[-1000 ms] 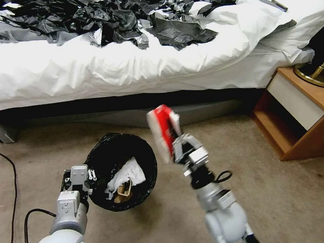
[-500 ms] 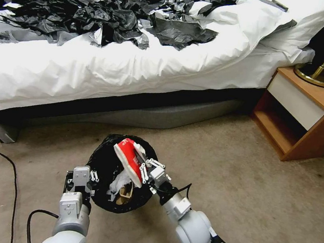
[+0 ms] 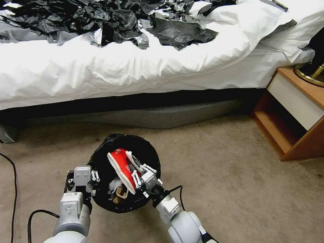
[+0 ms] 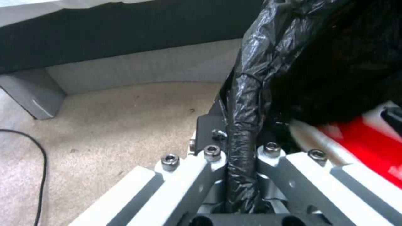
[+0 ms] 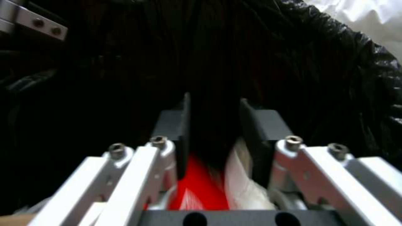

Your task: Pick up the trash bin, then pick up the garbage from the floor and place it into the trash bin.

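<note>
The trash bin (image 3: 105, 152), lined with a crinkly black bag, is just in front of me, short of the bed. My left gripper (image 3: 83, 175) is shut on its near-left rim; the left wrist view shows the bag-wrapped rim (image 4: 243, 125) pinched in the left gripper (image 4: 241, 150). My right gripper (image 3: 135, 170) holds a red-white shoe over the bin's mouth. In the right wrist view the shoe (image 5: 201, 188) sits deep inside the right gripper (image 5: 213, 125), with the black bag (image 5: 335, 62) behind. White tissue (image 3: 113, 184) and brown paper (image 3: 120, 195) lie inside.
A white bed (image 3: 97, 74) piled with black bags (image 3: 84, 13) runs across the back. At the right are a wooden nightstand (image 3: 309, 112) and a brass lamp base (image 3: 317, 75). A black cable (image 3: 14, 186) loops on the carpet at the left.
My right arm swung the red-white shoe from above and right of the bin down over its mouth, then lowered it slightly. The left gripper kept its hold on the rim.
</note>
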